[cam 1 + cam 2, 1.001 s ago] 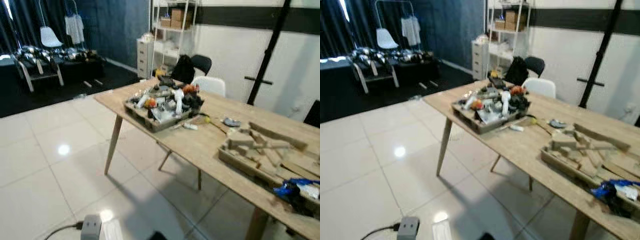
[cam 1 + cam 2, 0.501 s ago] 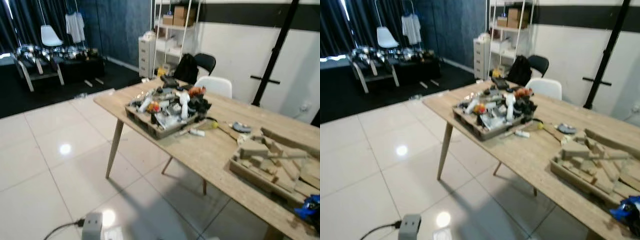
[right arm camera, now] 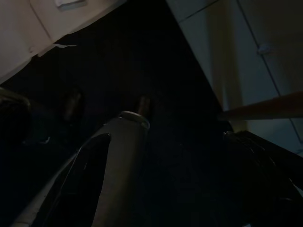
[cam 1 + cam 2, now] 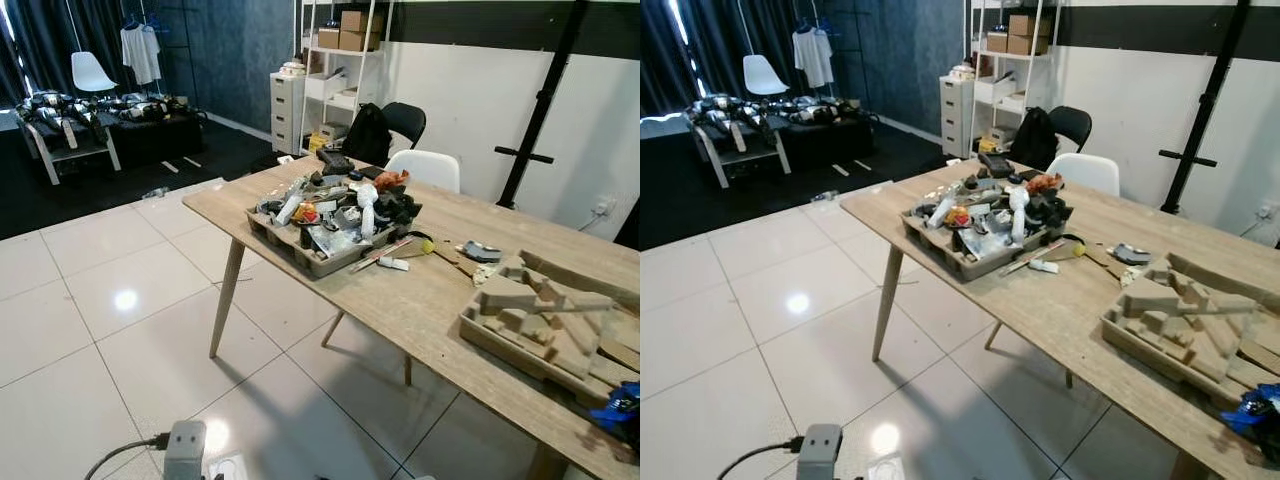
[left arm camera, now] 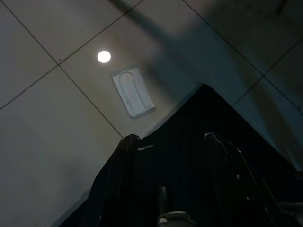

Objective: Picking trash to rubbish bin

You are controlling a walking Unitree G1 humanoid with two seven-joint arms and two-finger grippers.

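A flat white piece of packaging point(image 5: 134, 92) lies on the pale floor tiles; in the left eye view its edge point(image 4: 228, 468) shows at the bottom of the picture, beside a grey part of my left arm with a black cable. My left gripper point(image 5: 170, 144) hangs well above the floor near this piece. Its two black fingers stand apart with nothing between them, over a dark shape below. The right wrist view is very dark; a silver rounded part point(image 3: 113, 161) and a strip of floor can be made out.
A long wooden table point(image 4: 440, 300) stands ahead on the right, bearing a tray of mixed clutter point(image 4: 330, 215), an empty moulded cardboard tray and a blue item point(image 4: 622, 405). Behind it are a white chair point(image 4: 425, 170), a black chair point(image 4: 405, 120) and a shelf point(image 4: 335, 60).
The whole picture has shifted slightly and grown sharper, so the camera has moved. Nothing on the table or floor has moved.
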